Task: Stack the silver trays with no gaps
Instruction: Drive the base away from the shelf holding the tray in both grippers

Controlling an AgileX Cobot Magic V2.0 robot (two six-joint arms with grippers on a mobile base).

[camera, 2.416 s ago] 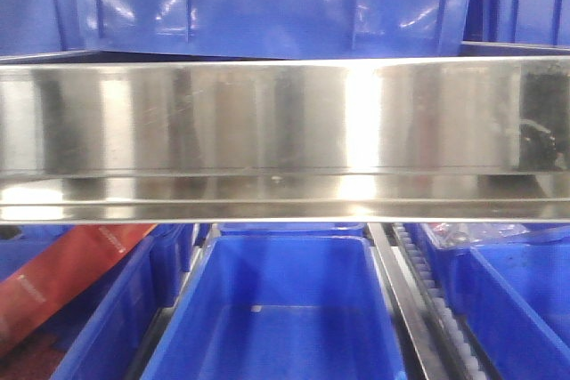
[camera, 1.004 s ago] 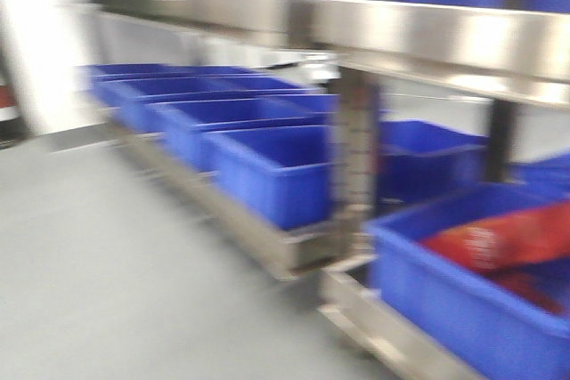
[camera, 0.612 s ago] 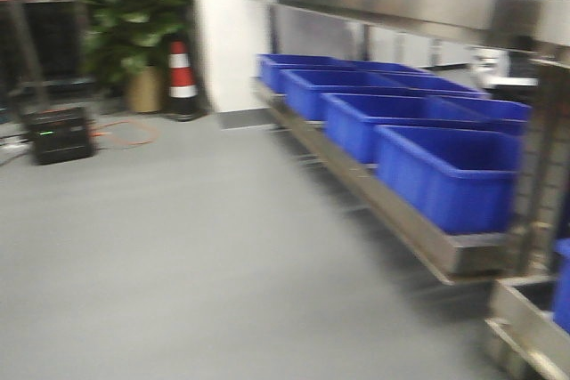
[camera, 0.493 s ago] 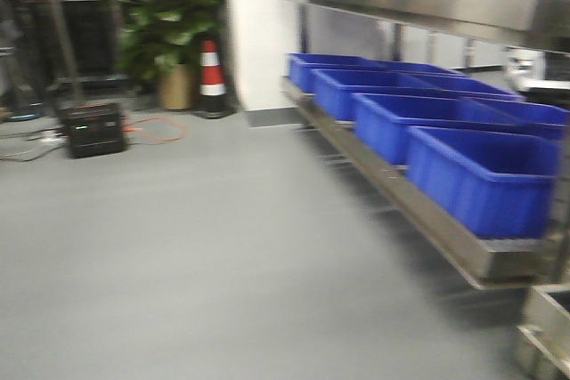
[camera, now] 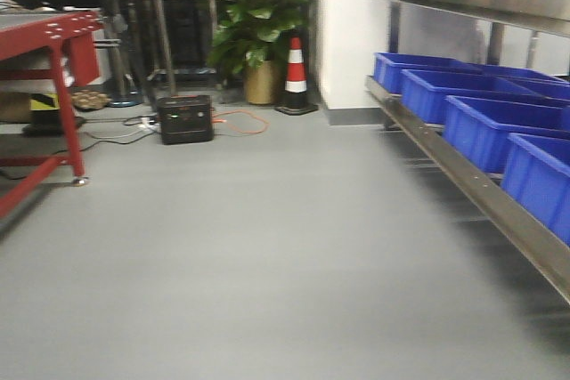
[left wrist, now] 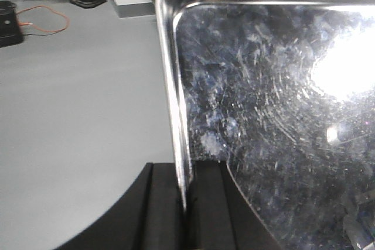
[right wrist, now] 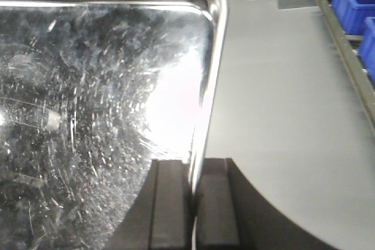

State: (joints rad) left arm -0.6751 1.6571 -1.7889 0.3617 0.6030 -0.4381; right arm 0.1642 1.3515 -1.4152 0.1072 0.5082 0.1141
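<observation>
Above grey floor (left wrist: 76, 98), near shelved blue bins (camera: 481, 131), left gripper (left wrist: 186, 203) clamping a silver tray (left wrist: 281, 115) rim, right gripper (right wrist: 193, 194) clamping a tray rim likewise.

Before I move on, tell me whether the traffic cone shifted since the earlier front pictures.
No. The traffic cone still stands between the plant pot and white wall; only the camera turned.
</observation>
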